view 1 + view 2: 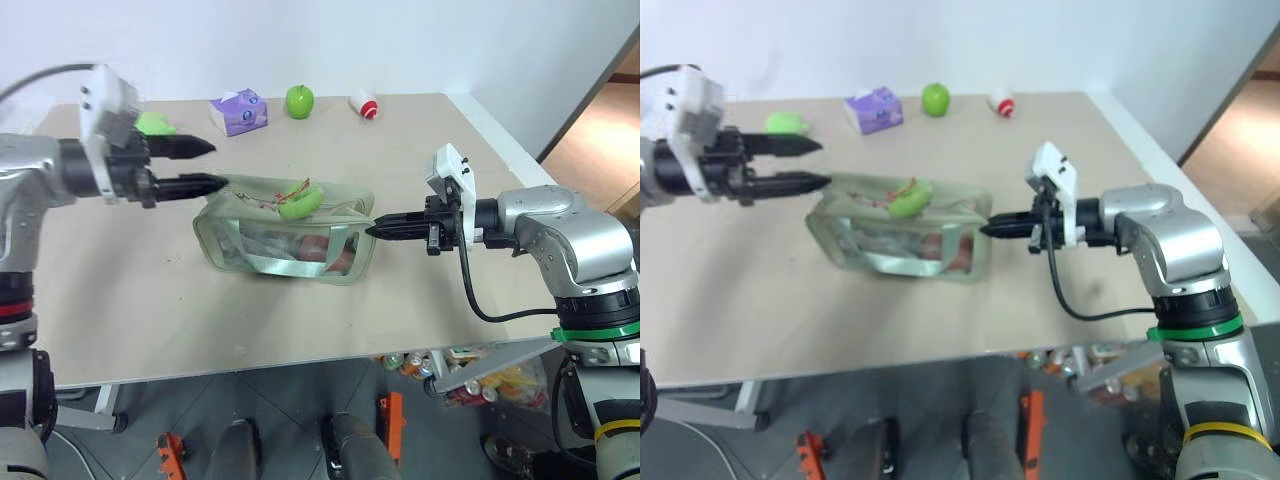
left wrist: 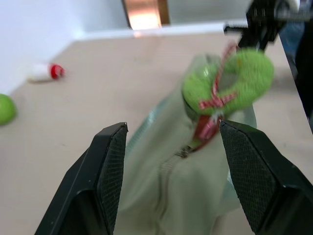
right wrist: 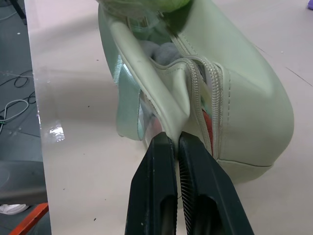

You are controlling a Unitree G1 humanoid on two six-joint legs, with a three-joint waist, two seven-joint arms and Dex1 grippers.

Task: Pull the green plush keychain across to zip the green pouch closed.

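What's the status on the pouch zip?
Left gripper open, off the pouch. Right gripper shut on green pouch end. Green plush keychain mid-zipper, part unzipped. Nothing blocking.

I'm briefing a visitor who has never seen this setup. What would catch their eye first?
The pale green pouch at the table's middle, with the green plush keychain lying on top. The right end effector is shut on the pouch's end nearest it, while the left end effector hangs open beside the opposite end.

No text, label, brand or number can be read on anything here.
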